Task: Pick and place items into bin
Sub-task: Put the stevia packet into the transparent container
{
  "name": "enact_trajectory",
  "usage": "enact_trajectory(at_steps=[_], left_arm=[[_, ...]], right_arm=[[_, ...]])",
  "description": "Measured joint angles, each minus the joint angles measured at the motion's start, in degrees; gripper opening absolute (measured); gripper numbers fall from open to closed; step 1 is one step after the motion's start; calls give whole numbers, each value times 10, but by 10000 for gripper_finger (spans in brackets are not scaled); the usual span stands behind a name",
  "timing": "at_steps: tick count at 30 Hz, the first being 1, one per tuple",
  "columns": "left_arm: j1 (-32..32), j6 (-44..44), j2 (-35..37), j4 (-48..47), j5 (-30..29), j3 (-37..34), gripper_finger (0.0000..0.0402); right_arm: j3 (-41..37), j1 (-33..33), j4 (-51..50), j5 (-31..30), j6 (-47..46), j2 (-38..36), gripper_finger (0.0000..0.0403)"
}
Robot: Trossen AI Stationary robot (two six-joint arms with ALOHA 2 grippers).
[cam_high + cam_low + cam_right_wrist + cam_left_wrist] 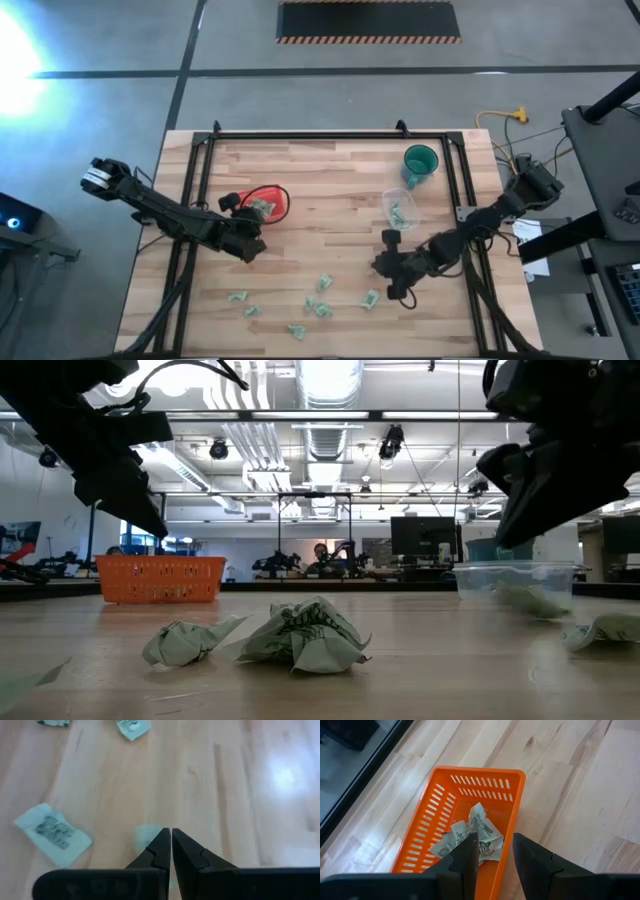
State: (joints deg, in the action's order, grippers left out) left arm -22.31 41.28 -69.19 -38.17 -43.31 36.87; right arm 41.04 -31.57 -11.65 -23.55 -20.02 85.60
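Note:
Several small pale green-and-white crumpled items (322, 285) lie on the near part of the wooden table (330, 190); two lie close to the low camera (305, 638). The orange basket (480, 770) holds a few of them (475, 835). My left gripper (494, 837) is open over the basket's side wall, one finger over the inside and one over the outside. In the low view its tip (160, 532) shows above the basket's rim (160, 560). My right gripper (171, 831) is shut above the wood, right of an item (52, 832). My right gripper is shut, its fingers slanting down toward the table. A faint pale green patch (147, 837) shows right beside its fingertips. I cannot tell whether this is an item held between the fingers or one lying on the wood below.
A clear plastic container (400, 210) with green items inside stands at the right, just beyond my right gripper (392, 268). A green cup (420, 163) stands at the far right. A black frame (330, 135) borders the table. People sit in the room beyond.

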Motion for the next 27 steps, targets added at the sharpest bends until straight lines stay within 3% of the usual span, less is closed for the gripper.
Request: enact_trajectory(at_steps=[5, 14, 20, 27], left_arm=[[0, 0, 0, 0, 0, 0, 105], [0, 0, 0, 0, 0, 0, 105], [0, 0, 0, 0, 0, 0, 105], [1, 0, 0, 1, 0, 0, 105]], right_arm=[[3, -12, -1, -50, 20, 0, 8], [-3, -11, -1, 18, -79, 0, 16], [-5, -10, 9, 20, -81, 5, 65], [-7, -10, 64, 42, -55, 60, 146]])
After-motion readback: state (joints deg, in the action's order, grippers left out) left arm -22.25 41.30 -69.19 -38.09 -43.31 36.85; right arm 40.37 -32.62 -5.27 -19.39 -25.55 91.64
